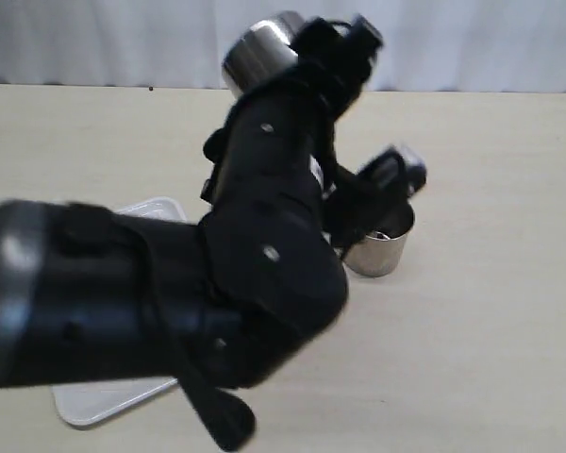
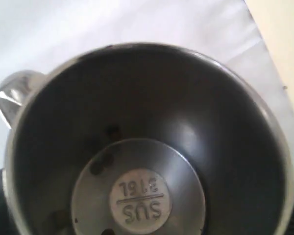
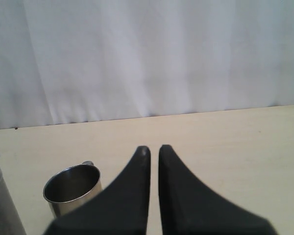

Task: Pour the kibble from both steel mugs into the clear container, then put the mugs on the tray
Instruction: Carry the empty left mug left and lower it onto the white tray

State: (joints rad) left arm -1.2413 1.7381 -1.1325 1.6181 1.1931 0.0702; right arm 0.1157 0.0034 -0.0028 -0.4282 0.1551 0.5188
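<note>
Tray point(image 1: 94, 404) lies left on the worktop point(image 1: 491, 359). The left tool point(image 1: 297, 47) pinches the raised mug point(image 1: 255, 57), tilted and near-empty; a slack grip would drop it. The second mug point(image 1: 382, 247) stands right, where the arm could knock it. Right tool point(image 3: 153, 148): pressed together, empty.

Light is soft, even and fairly bright in all three views, and shadows on the pale table point(image 1: 491, 189) are faint. In the exterior view the dark arm point(image 1: 170, 302) close to the lens is a blurred, featureless mass, its edges smeared. In the left wrist view the steel mug point(image 2: 196, 122) shows a dull inner sheen, its near rim soft, its base stamp readable.
</note>
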